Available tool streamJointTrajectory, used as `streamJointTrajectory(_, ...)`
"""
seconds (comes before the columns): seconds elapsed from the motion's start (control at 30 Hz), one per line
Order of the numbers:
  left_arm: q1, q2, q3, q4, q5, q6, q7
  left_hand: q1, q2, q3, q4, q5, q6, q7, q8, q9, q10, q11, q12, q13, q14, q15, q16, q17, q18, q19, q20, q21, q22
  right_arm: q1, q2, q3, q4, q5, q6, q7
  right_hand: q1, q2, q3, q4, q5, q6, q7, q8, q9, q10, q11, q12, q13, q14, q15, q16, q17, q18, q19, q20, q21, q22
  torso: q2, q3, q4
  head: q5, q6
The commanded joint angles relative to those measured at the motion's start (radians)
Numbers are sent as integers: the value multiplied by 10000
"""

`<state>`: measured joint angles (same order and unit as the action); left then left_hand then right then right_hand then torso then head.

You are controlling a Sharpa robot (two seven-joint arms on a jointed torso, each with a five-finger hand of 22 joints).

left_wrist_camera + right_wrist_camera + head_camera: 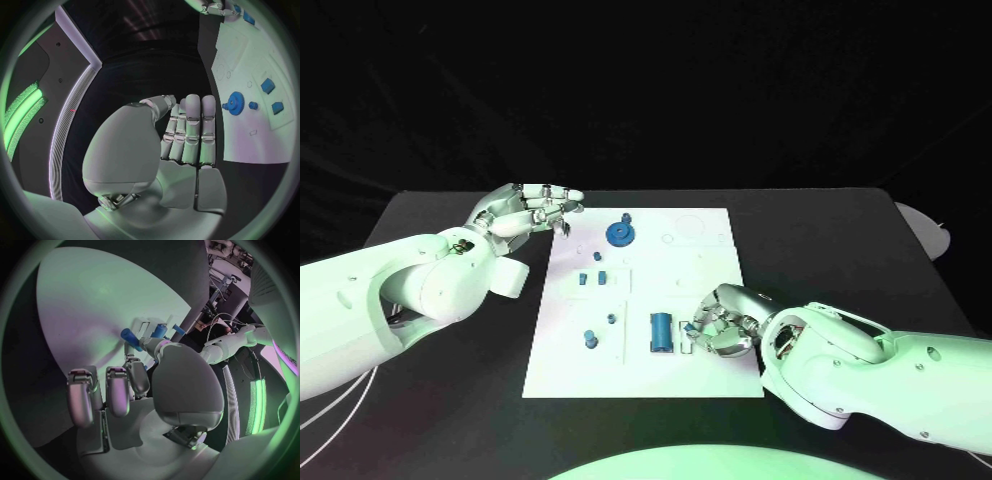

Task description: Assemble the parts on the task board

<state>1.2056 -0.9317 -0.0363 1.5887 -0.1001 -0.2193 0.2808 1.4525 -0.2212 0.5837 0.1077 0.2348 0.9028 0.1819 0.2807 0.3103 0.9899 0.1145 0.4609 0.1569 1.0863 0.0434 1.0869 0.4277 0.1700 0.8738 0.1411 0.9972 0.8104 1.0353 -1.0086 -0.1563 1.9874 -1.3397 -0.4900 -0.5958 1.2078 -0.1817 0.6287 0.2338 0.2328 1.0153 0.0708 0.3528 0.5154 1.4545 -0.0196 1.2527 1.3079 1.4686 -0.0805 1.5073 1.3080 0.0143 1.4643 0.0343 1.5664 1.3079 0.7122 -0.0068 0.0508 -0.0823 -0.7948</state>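
Observation:
The white task board (pixel 646 372) lies in the middle of the black table. On its near right part my right hand (pixel 728 322) pinches a small blue part (pixel 689 328) between thumb and a finger; the right wrist view shows that blue part (pixel 130 337) sticking out at the fingertips (pixel 147 344). Just left of it lies a blue cylinder (pixel 659 333). A blue gear (pixel 622 233) sits at the board's far left, also seen as the gear (pixel 235 103) in the left wrist view. My left hand (pixel 531 210) hovers off the board's far left corner, fingers (pixel 190 132) side by side, holding nothing.
Several small blue parts sit on the board's left half, among them a pair (pixel 593 278) and a low one (pixel 591 340). An empty white slot and the blue cylinder lie beyond my right fingertips. Black table (pixel 848 230) surrounds the board.

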Motion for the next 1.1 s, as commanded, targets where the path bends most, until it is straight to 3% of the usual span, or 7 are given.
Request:
streamJointTrajectory(0.03,9,20,7,35,45,136,38,-57,45,52,-22,62,26,20,-39,11,-50,0,33,16,45,-37,-37,-9,149,32,-48,-58,-10,-7,103,-1,-84,503,360,-6,-238,17,-147,130,99,180,-142,629,812,106,16,137,804,742,7,49,1130,-143,1065,-38,44,2629,2,10,-4,10,2)
streamJointTrajectory(0.2,9,16,7,37,45,143,29,-57,45,52,-22,62,26,20,-39,11,-50,0,33,16,45,-37,-37,-9,149,32,-48,-58,-10,-9,208,-1,-174,461,365,-70,-520,6,-347,274,104,237,-153,640,812,143,7,223,867,748,0,61,1158,-143,1065,-46,44,2629,2,10,-11,23,-5)
streamJointTrajectory(0.37,9,13,7,40,45,162,13,-57,45,52,-22,62,26,20,-39,11,-50,0,33,16,45,-37,-37,-9,149,32,-48,-58,-10,-9,261,0,-216,355,254,-100,-838,53,-696,457,493,306,-174,645,804,186,-10,323,946,759,-16,85,1213,-143,1065,-61,44,2629,7,13,0,33,2)
streamJointTrajectory(0.7,10,-7,7,54,44,182,-19,-67,41,55,-25,60,20,24,-43,13,-65,5,42,15,45,-34,-39,-16,147,35,-48,-60,-10,-10,315,0,-190,242,210,-86,-1113,85,-1060,546,588,422,-211,696,814,187,-39,292,946,765,-40,100,1250,-143,1065,-82,44,2629,9,10,-7,70,-33)
streamJointTrajectory(0.8,10,-13,7,57,44,188,-30,-67,41,55,-25,60,20,24,-43,13,-65,5,42,15,45,-34,-39,-16,147,35,-48,-60,-10,-10,320,0,-182,197,210,-82,-1238,84,-1342,535,1029,433,-225,699,809,186,-53,272,949,764,-54,99,1248,-143,1065,-98,44,2629,0,8,-9,77,-38)
streamJointTrajectory(1.0,11,-20,7,61,43,194,-43,-67,41,55,-25,60,20,24,-43,13,-65,5,42,15,45,-34,-39,-16,147,35,-48,-60,-10,-9,319,1,-194,127,208,-81,-1447,62,-1642,567,1089,433,-214,682,791,187,-45,260,954,764,-51,100,1253,-143,1065,-99,44,2629,0,8,-13,85,-37)
streamJointTrajectory(1.1,11,-21,7,62,42,194,-47,-67,41,55,-25,60,20,24,-43,13,-65,5,42,15,45,-34,-39,-16,147,35,-48,-60,-10,-9,322,1,-192,108,219,-76,-1642,56,-1914,572,1321,443,-216,668,773,187,-45,252,961,764,-50,101,1255,-143,1065,-100,44,2629,-1,8,-13,90,-39)
